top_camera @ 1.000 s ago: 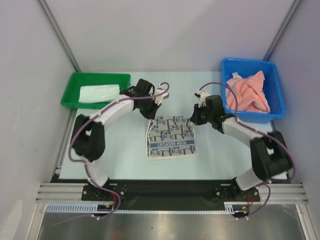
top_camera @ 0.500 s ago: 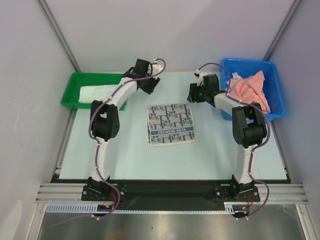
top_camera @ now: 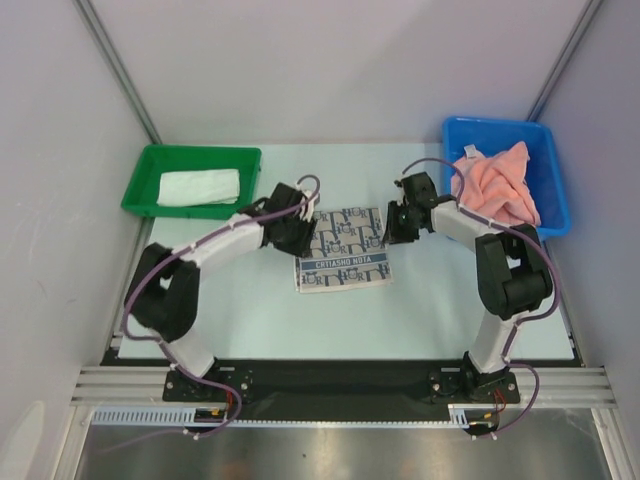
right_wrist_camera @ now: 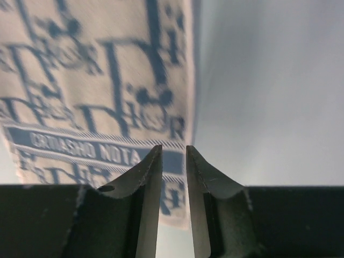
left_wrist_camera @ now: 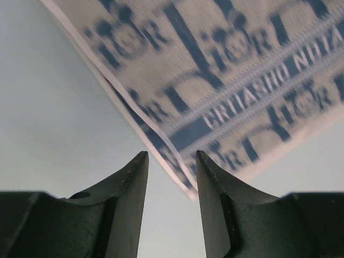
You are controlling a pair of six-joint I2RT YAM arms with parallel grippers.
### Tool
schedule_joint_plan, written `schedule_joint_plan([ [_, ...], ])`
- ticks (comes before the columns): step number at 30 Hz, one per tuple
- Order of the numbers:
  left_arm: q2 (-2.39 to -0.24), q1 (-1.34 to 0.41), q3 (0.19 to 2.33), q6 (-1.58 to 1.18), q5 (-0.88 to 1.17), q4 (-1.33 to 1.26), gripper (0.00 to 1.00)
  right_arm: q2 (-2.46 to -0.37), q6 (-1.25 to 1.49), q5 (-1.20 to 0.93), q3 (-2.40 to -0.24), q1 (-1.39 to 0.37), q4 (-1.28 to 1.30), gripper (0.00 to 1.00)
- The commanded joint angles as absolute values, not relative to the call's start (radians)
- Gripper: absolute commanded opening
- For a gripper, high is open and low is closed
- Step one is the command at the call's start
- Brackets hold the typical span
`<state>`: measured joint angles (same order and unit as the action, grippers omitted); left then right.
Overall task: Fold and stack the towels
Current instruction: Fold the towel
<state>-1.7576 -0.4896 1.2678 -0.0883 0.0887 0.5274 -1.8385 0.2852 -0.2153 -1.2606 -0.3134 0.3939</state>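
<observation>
A white towel with blue-grey pattern [top_camera: 345, 255] lies folded flat in the middle of the table. My left gripper [top_camera: 303, 232] sits low at its left edge. In the left wrist view the left gripper [left_wrist_camera: 171, 156] is open, and the layered edge of the patterned towel [left_wrist_camera: 231, 70] runs down between the tips. My right gripper [top_camera: 391, 234] is at the towel's right edge. Its jaws [right_wrist_camera: 173, 148] stand a narrow gap apart above the patterned towel [right_wrist_camera: 97, 80], pinching nothing. A folded white towel [top_camera: 198, 186] lies in the green tray [top_camera: 150, 165]. Crumpled salmon-pink towels [top_camera: 495, 190] fill the blue bin [top_camera: 455, 130].
The green tray stands at the far left and the blue bin at the far right, both just beyond the arms. Pale walls close in the back and sides. A black rail [top_camera: 340, 380] with the arm bases runs along the near edge.
A second ago both grippers were shut on the towel's corners. They let go, rose toward the back, and have come down at the folded towel's left and right edges.
</observation>
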Motion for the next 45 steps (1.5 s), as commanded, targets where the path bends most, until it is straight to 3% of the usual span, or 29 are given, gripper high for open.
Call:
schedule_joint_plan([
  [1,-1.58,-0.577,1.093,-0.277,0.02,0.398,0.47,-1.766,0.354,-0.157,-1.175,-0.319,0.472,0.29],
  [9,-1.543,-0.617,0.924,-0.4,0.003,0.31,0.4,-1.658,0.399,-0.149,-0.983,-0.35,0.426,0.29],
  [19,-1.595,-0.62,0.882,-0.419,-0.028,0.259,0.36,-1.646,0.411,-0.138,-0.884,-0.374,0.354,0.28],
  [22,-1.601,-0.62,0.879,-0.419,-0.034,0.267,0.25,-1.646,0.419,-0.141,-0.873,-0.379,0.344,0.21],
  [26,-1.601,-0.62,0.893,-0.411,-0.048,0.287,0.0,-1.638,0.422,-0.137,-0.882,-0.383,0.35,0.08],
  [29,-1.603,-0.62,0.928,-0.402,-0.054,0.325,0.0,-1.628,0.422,-0.146,-0.897,-0.387,0.354,0.0],
  [36,-1.577,-0.621,0.98,-0.405,-0.11,0.414,0.0,-1.595,0.431,-0.129,-0.928,-0.388,0.39,0.01],
  [37,-1.563,-0.621,0.974,-0.413,-0.11,0.413,0.15,-1.592,0.437,-0.124,-0.925,-0.387,0.396,0.04],
  [38,-1.556,-0.623,0.957,-0.423,-0.103,0.404,0.21,-1.588,0.448,-0.118,-0.917,-0.39,0.397,0.12],
  [41,-1.543,-0.637,0.931,-0.445,-0.083,0.391,0.28,-1.572,0.469,-0.109,-0.899,-0.396,0.397,0.23],
  [45,-1.555,-0.658,0.901,-0.472,-0.08,0.379,0.33,-1.575,0.485,-0.104,-0.891,-0.414,0.394,0.27],
])
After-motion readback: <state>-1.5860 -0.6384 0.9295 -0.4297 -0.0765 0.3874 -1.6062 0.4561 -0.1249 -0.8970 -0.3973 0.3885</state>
